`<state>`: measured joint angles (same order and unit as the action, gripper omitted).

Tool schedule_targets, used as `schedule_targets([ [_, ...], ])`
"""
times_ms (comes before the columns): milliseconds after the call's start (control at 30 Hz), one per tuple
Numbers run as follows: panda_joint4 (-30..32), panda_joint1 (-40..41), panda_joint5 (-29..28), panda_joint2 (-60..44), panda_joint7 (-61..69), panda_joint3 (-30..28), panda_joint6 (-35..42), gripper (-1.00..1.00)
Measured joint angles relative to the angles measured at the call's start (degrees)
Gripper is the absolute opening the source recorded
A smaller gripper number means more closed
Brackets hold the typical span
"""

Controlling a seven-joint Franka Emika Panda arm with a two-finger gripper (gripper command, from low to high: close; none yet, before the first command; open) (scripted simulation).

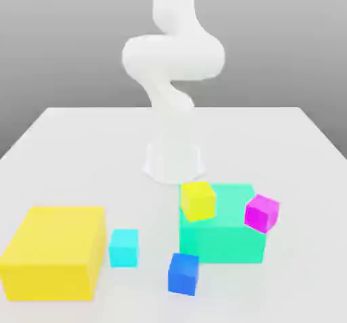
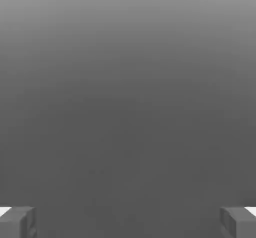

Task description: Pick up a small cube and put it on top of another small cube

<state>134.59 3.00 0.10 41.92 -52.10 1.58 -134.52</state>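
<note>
A plain white desk (image 1: 74, 145) fills the lower part of the exterior view under soft, even light. Behind it rises a bare grey backdrop, lighter toward the top.

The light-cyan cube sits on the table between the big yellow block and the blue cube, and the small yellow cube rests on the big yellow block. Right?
Not quite. In the exterior view the small yellow cube is at the teal-green block, not on the big yellow block. The light-cyan cube does sit between that block and the blue cube.

white arm (image 1: 173, 64), small cube (image 1: 124, 248) beside big yellow block (image 1: 54, 250)
</note>
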Motion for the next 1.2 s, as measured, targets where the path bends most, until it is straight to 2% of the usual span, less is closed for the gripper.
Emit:
schedule_targets([
  [367, 12.5, 12.5, -0.2, -17.4, -28.2, 6.3, -12.1, 0.0],
  [667, 22.5, 20.3, -0.9, -31.5, -51.3, 8.8, -22.0, 0.0],
  [867, 28.7, 23.3, -0.2, -40.9, -65.0, 8.4, -28.7, 0.0],
  [967, 28.3, 22.7, -3.1, -46.7, -68.6, 6.9, -33.4, 0.0],
  [1100, 27.0, 18.4, -7.0, -54.9, -71.7, 1.7, -40.1, 0.0],
  [1133, 26.8, 17.7, -7.5, -56.3, -72.1, 0.9, -41.2, -1.0],
  [1200, 26.8, 17.7, -7.5, -56.3, -72.1, 0.9, -41.2, -1.0],
])
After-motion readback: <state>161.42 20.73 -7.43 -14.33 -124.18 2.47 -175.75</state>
